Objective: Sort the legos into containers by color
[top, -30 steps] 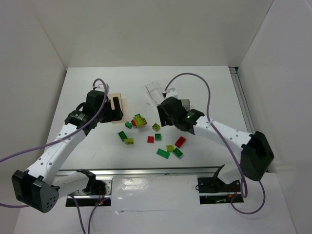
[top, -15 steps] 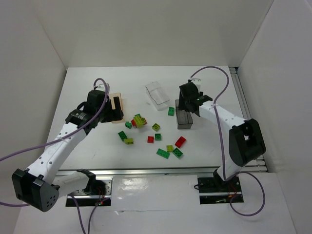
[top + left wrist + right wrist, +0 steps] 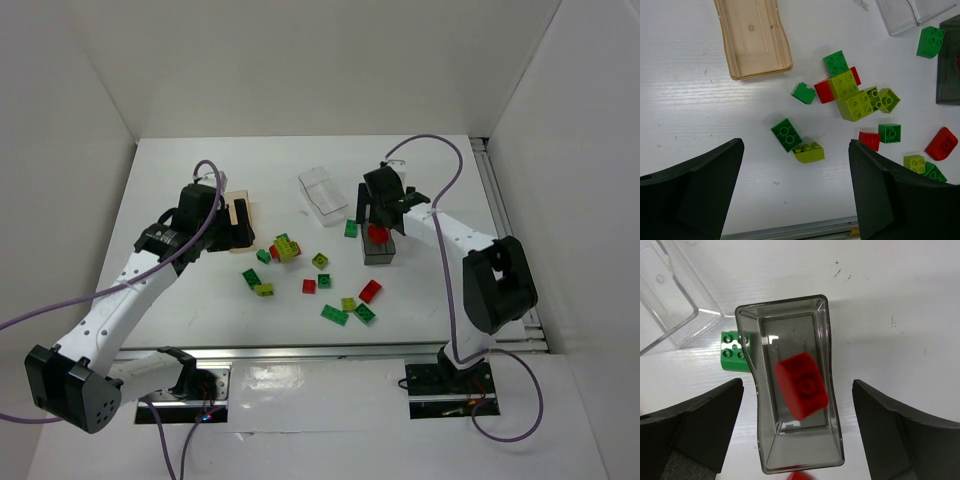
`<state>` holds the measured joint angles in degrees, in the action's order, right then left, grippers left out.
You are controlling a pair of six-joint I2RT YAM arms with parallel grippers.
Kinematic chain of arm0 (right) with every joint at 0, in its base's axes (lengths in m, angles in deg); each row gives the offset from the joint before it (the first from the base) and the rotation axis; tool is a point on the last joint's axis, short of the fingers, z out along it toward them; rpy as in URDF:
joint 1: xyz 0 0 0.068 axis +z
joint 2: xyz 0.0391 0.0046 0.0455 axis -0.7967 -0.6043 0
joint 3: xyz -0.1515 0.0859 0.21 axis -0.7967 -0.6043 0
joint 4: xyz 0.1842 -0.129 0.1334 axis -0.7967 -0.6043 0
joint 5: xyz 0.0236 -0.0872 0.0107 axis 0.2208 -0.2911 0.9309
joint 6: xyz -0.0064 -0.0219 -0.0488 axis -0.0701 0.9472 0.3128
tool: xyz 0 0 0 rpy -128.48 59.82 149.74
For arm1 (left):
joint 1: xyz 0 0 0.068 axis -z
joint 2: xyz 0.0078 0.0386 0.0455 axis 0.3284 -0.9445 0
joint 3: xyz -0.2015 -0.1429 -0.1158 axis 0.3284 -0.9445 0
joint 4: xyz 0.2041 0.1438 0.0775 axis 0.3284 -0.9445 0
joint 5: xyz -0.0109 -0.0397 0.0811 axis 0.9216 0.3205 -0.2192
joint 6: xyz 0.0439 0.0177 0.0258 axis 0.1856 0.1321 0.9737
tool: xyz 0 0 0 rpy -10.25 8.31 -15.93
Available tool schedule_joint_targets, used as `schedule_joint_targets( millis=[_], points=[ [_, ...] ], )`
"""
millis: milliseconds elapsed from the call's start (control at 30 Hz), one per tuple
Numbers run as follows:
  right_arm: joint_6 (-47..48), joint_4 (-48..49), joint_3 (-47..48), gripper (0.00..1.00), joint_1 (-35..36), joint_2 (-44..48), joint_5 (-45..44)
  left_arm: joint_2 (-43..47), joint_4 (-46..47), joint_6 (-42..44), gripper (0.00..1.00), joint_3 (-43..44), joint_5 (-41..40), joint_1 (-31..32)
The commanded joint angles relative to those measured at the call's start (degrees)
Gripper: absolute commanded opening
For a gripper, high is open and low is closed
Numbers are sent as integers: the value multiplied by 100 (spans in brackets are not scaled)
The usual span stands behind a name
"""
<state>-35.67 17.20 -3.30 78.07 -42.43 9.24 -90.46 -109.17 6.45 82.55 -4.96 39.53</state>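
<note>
Red lego (image 3: 801, 385), blurred, within smoky grey container (image 3: 799, 456); right tool (image 3: 797, 390) gapes.

Bright even overhead light flooding the white table (image 3: 180, 180), faint shadows lying around the smoky bin (image 3: 790, 332), red brick (image 3: 801, 385) inside it blurring.

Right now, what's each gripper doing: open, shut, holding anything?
Left gripper: open, empty, over the loose legos.
Right gripper: open, gripping nothing; a red lego is loose in the dark grey bin beneath it.
</note>
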Motion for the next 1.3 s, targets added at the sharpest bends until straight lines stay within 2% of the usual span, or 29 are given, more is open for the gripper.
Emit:
schedule_joint_targets(
  millis=[0, 67, 133, 167, 200, 300, 400, 433, 500, 800, 900, 933, 967, 1167, 1267],
  points=[
    [42, 227, 143, 97, 102, 521, -142, -51, 2, 63, 94, 235, 71, 21],
    [42, 174, -189, 96, 155, 1081, -142, -51, 2, 63, 95, 235, 71, 21],
    [42, 121, -567, 88, 155, 1478, -73, -51, 2, 63, 95, 288, 220, 21],
    [-19, 51, -709, 80, 225, 1872, -72, -51, 2, 63, 95, 288, 221, 21],
    [-124, -10, -867, 76, 330, 2067, 15, -51, 2, 63, 95, 288, 221, 21],
    [-553, -309, -1500, 74, 663, 2690, 69, 2, 2, 63, 95, 288, 160, 21],
    [-1011, -521, -2070, 83, 1041, 3043, 253, 2, 2, 63, 95, 288, 159, 21],
    [-1300, -573, -2194, 91, 1130, 3044, 253, 2, 2, 11, 95, 288, 159, 21],
    [-1705, -495, -2501, 99, 1401, 3115, 315, -67, 2, 10, 95, 288, 211, 21],
    [-2559, -205, -2942, 100, 1588, 2474, 367, -121, 2, 10, 95, 235, 212, 21],
    [-2683, 110, -2995, 95, 1588, 2219, 367, -121, 2, 10, 95, 235, 212, 21],
    [-2683, 191, -2995, 84, 1588, 2053, 367, -121, 2, 10, 95, 235, 212, 21],
    [-2752, 252, -2995, 81, 1588, 1938, 367, -121, 2, 10, 95, 235, 212, 21],
    [-2832, 270, -2670, 79, 1588, 1209, 315, -121, 2, 63, 95, 235, 107, 21],
    [-2832, 270, -2530, 60, 1657, 1077, 376, -121, 2, 63, 95, 235, 45, 21]
  ],
)
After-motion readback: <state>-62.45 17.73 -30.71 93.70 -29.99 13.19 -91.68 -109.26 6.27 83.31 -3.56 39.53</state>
